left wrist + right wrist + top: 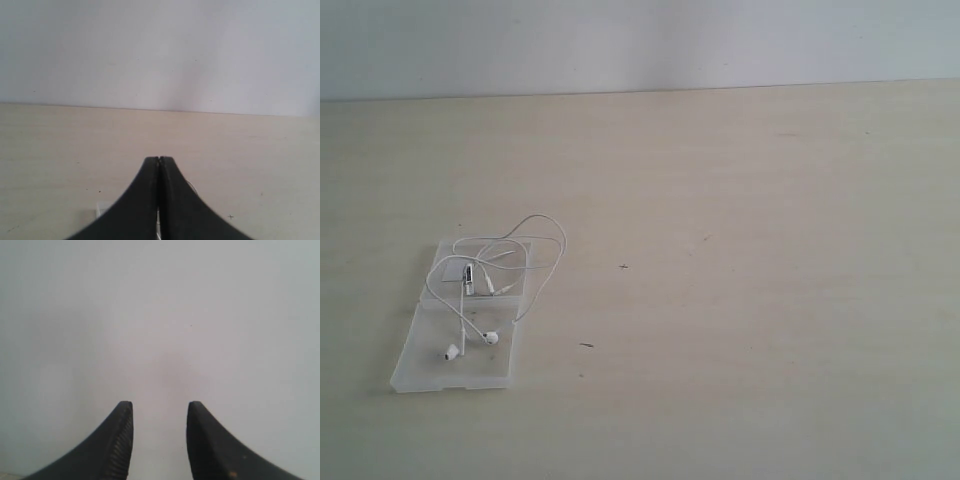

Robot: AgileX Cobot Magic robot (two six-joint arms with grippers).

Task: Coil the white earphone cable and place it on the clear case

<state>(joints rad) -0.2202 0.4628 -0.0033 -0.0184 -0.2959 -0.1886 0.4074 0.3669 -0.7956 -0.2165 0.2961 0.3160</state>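
Pressed together on nothing, the black left end effector [158,161] hides most of the one clear, two-halved plastic case [415,368]; only a pale corner is glimpsed just beside its fingers. One thin white earphone cable [490,337], two earbuds counted, is seen lying looped on that case only in the exterior view. The right end effector [160,407] is spread before blank wall [160,315]. The pale bench [770,300] carries everything.

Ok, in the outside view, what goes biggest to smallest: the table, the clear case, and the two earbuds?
Largest: the table.
Next: the clear case.
Smallest: the two earbuds, which look alike in size, so I won't rank one above the other.
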